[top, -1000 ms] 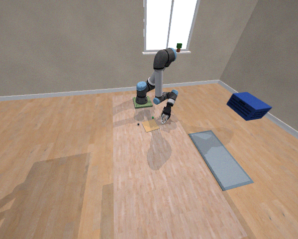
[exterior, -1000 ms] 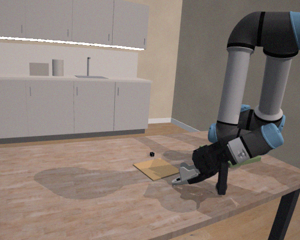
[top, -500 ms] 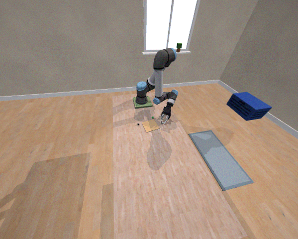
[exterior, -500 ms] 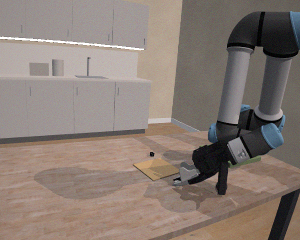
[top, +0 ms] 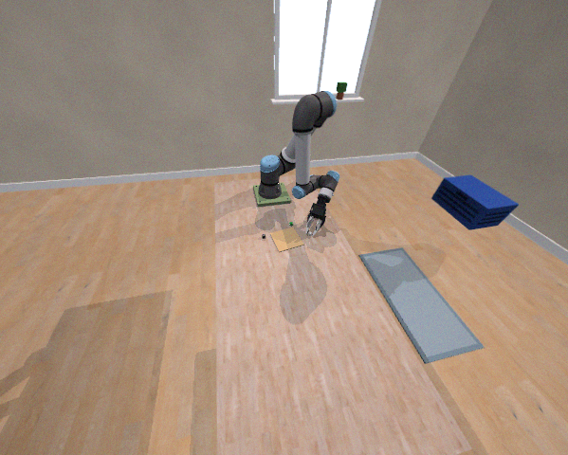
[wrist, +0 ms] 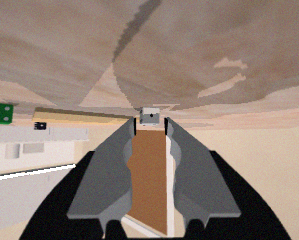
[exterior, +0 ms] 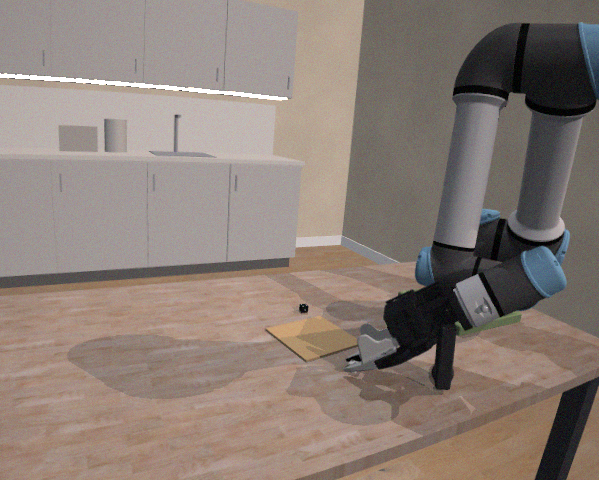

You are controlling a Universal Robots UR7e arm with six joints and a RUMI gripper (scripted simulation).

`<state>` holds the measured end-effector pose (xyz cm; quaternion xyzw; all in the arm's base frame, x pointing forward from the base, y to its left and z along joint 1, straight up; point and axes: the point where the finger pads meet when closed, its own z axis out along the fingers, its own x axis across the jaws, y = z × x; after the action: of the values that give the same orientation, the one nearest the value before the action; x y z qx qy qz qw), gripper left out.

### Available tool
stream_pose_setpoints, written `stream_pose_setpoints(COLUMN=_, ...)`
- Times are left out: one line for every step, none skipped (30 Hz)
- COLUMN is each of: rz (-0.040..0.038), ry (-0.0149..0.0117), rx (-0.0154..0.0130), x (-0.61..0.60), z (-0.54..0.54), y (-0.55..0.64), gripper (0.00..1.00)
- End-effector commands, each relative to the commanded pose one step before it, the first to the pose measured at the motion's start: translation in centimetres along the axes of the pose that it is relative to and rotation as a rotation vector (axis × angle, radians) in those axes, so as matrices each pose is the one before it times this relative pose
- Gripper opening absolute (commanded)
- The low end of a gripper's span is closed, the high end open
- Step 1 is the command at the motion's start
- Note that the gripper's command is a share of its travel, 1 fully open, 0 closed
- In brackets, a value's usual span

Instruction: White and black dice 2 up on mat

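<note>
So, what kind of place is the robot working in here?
It looks like a home kitchen. The arm stands on a wooden table; behind it, the exterior view shows a counter with a sink and faucet and wall cabinets. The top view shows a window.

Even daylight from window (top: 325, 46); soft overlapping arm shadows on table (exterior: 134, 413); slightly blurry.

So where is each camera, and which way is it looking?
Top: high in the room, looking down at the wooden table and whole grey arm.
Exterior: beside the table, facing white kitchen cabinets; shows arm and gripper.
Wrist: behind the grey fingers, facing the small white die.
Top and exterior share the tan square mat.
</note>
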<state>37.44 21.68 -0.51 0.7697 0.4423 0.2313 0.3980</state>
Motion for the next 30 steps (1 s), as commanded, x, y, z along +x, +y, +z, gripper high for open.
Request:
stream_pose_setpoints(rz=0.00093, ry=0.00057, rx=-0.00047, x=0.020, z=-0.016, y=0.037, gripper=0.18)
stream_pose_setpoints(rz=0.00000, ry=0.00000, rx=0.00000, x=0.000, z=0.000, y=0.000, gripper=0.18)
stream_pose_setpoints(rz=0.00000, ry=0.00000, rx=0.00000, x=0.000, z=0.000, y=0.000, gripper=0.18)
stream_pose_setpoints(rz=0.00000, ry=0.00000, rx=0.00000, x=0.000, z=0.000, y=0.000, gripper=0.18)
stream_pose_setpoints(rz=0.00000, ry=0.00000, rx=0.00000, x=0.000, z=0.000, y=0.000, gripper=0.18)
stream_pose_setpoints(rz=0.00000, ry=0.00000, rx=0.00000, x=0.000, z=0.000, y=0.000, gripper=0.18)
stream_pose_setpoints(rz=0.00000, ry=0.00000, rx=0.00000, x=0.000, z=0.000, y=0.000, gripper=0.18)
stream_pose_setpoints(rz=0.00000, ry=0.00000, rx=0.00000, x=0.000, z=0.000, y=0.000, gripper=0.18)
stream_pose_setpoints(rz=0.00000, ry=0.00000, rx=0.00000, x=0.000, z=0.000, y=0.000, gripper=0.18)
stream_pose_setpoints(rz=0.00000, ry=0.00000, rx=0.00000, x=0.000, z=0.000, y=0.000, gripper=0.18)
stream_pose_setpoints(rz=0.00000, ry=0.00000, rx=0.00000, x=0.000, z=0.000, y=0.000, gripper=0.18)
stream_pose_setpoints(rz=0.00000, ry=0.00000, rx=0.00000, x=0.000, z=0.000, y=0.000, gripper=0.18)
stream_pose_setpoints(rz=0.00000, ry=0.00000, rx=0.00000, x=0.000, z=0.000, y=0.000, gripper=0.18)
stream_pose_setpoints(rz=0.00000, ry=0.00000, rx=0.00000, x=0.000, z=0.000, y=0.000, gripper=0.18)
stream_pose_setpoints(rz=0.00000, ry=0.00000, rx=0.00000, x=0.000, z=0.000, y=0.000, gripper=0.18)
stream_pose_setpoints(rz=0.00000, ry=0.00000, rx=0.00000, x=0.000, z=0.000, y=0.000, gripper=0.18)
stream_pose_setpoints(rz=0.00000, ry=0.00000, rx=0.00000, x=0.000, z=0.000, y=0.000, gripper=0.18)
stream_pose_setpoints(rz=0.00000, ry=0.00000, rx=0.00000, x=0.000, z=0.000, y=0.000, gripper=0.18)
stream_pose_setpoints(rz=0.00000, ry=0.00000, rx=0.00000, x=0.000, z=0.000, y=0.000, gripper=0.18)
stream_pose_setpoints(rz=0.00000, ry=0.00000, rx=0.00000, x=0.000, z=0.000, y=0.000, gripper=0.18)
stream_pose_setpoints(rz=0.00000, ry=0.00000, rx=0.00000, x=0.000, z=0.000, y=0.000, gripper=0.18)
stream_pose_setpoints(rz=0.00000, ry=0.00000, rx=0.00000, x=0.000, z=0.000, y=0.000, gripper=0.18)
stream_pose_setpoints(rz=0.00000, ry=0.00000, rx=0.00000, x=0.000, z=0.000, y=0.000, gripper=0.18)
stream_pose_setpoints(rz=0.00000, ry=0.00000, rx=0.00000, x=0.000, z=-0.003, y=0.000, gripper=0.18)
stream_pose_setpoints(rz=0.00000, ry=0.00000, rx=0.00000, x=0.000, z=-0.019, y=0.000, gripper=0.18)
stream_pose_setpoints(rz=0.00000, ry=0.00000, rx=0.00001, x=0.000, z=-0.048, y=0.000, gripper=0.18)
stream_pose_setpoints(rz=0.00000, ry=0.00000, rx=0.00001, x=0.001, z=-0.085, y=0.000, gripper=0.18)
stream_pose_setpoints(rz=0.00000, ry=0.00000, rx=0.00000, x=0.000, z=-0.128, y=0.000, gripper=0.18)
stream_pose_setpoints(rz=0.00000, ry=0.00000, rx=-0.00001, x=-0.001, z=-0.174, y=0.000, gripper=0.18)
stream_pose_setpoints(rz=0.00000, ry=0.00000, rx=0.00001, x=0.001, z=-0.216, y=0.000, gripper=0.18)
